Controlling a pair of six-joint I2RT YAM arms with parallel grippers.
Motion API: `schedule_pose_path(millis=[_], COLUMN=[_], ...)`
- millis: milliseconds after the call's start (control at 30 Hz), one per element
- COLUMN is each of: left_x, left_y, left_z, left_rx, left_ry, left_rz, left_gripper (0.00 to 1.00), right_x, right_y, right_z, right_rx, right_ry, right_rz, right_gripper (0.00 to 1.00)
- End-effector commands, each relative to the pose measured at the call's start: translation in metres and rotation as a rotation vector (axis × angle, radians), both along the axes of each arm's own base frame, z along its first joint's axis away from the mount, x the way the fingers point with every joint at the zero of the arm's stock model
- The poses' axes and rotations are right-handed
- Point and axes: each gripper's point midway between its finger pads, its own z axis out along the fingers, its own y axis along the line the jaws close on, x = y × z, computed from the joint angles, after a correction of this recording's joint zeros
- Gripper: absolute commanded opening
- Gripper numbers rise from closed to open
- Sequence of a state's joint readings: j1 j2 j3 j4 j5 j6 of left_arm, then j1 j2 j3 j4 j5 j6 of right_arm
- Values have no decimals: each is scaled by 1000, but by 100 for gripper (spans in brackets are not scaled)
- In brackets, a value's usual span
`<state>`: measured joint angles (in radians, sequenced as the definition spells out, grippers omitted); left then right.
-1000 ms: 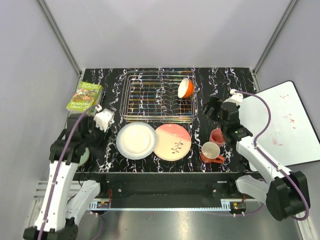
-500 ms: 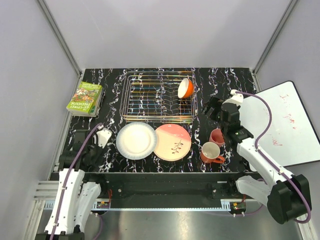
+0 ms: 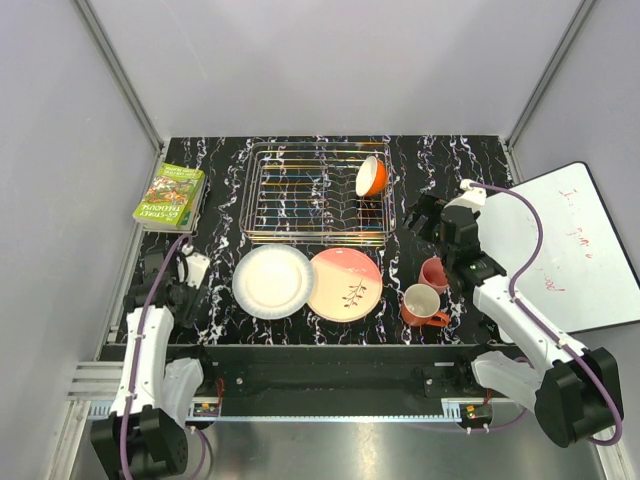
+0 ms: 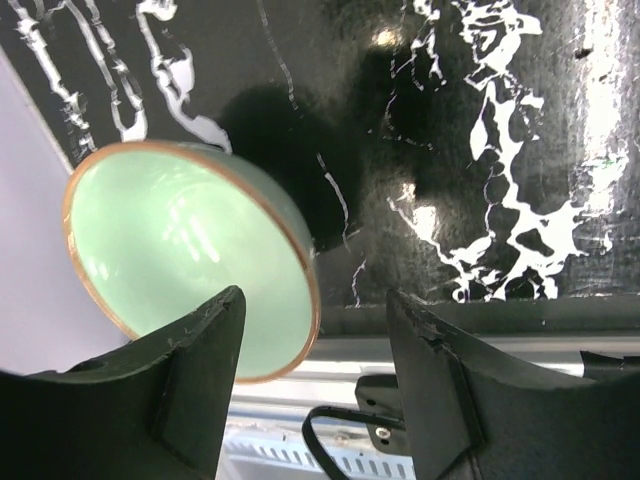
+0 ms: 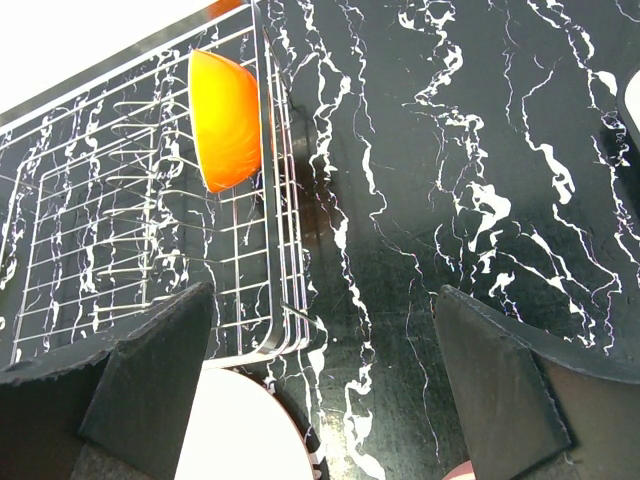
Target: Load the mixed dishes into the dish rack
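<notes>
The dish rack (image 3: 315, 195) stands at the back middle of the table, with the orange bowl (image 3: 371, 177) on edge at its right end. The white plate (image 3: 273, 281), peach-pink plate (image 3: 345, 284), pink cup (image 3: 434, 272) and orange mug (image 3: 422, 304) lie in front of it. My left gripper (image 3: 172, 298) is open at the near left. In the left wrist view it (image 4: 315, 300) straddles the rim of the pale green bowl (image 4: 190, 255), one finger over the bowl's inside. My right gripper (image 3: 420, 215) is open and empty right of the rack (image 5: 130, 230).
A green book (image 3: 170, 195) lies at the back left. A whiteboard (image 3: 575, 245) lies off the table's right side. The table's near edge and frame rail (image 4: 480, 345) are just beyond the left fingers. The peach-pink plate's edge (image 5: 240, 430) shows below the right gripper.
My left arm has swung back from beside the book to the near left corner and now sits over the pale green bowl. The right arm has not moved.
</notes>
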<state>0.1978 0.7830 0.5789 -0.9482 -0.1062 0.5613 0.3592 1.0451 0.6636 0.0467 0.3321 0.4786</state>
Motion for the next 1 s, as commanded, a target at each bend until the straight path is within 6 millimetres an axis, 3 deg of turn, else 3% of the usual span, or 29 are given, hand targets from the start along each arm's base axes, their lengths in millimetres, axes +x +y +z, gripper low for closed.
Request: schedule_pose_path(millis=[0, 200, 467, 600, 633, 833, 967], left_x=[14, 26, 26, 27, 27, 31, 50], left_y=[-1, 4, 12, 13, 12, 11, 2], left_z=[-12, -25, -39, -43, -44, -43, -18], left_rx=[-22, -9, 36, 28, 21, 5, -60], left_ry=[-3, 11, 23, 31, 32, 69, -1], left_rz=[-24, -33, -18, -10, -6, -6, -12], left_gripper=[61, 60, 58, 44, 33, 0, 0], right_x=[6, 4, 3, 4, 4, 1, 0], right_y=[1, -2, -4, -5, -7, -10, -11], right_z=[14, 17, 18, 18, 18, 22, 23], right_rx=[-1, -9, -11, -11, -14, -17, -14], right_ry=[-39, -46, -50, -50, -50, -61, -67], right_rz=[-11, -21, -31, -37, -43, -57, -61], right_gripper=[100, 100, 100, 100, 100, 100, 100])
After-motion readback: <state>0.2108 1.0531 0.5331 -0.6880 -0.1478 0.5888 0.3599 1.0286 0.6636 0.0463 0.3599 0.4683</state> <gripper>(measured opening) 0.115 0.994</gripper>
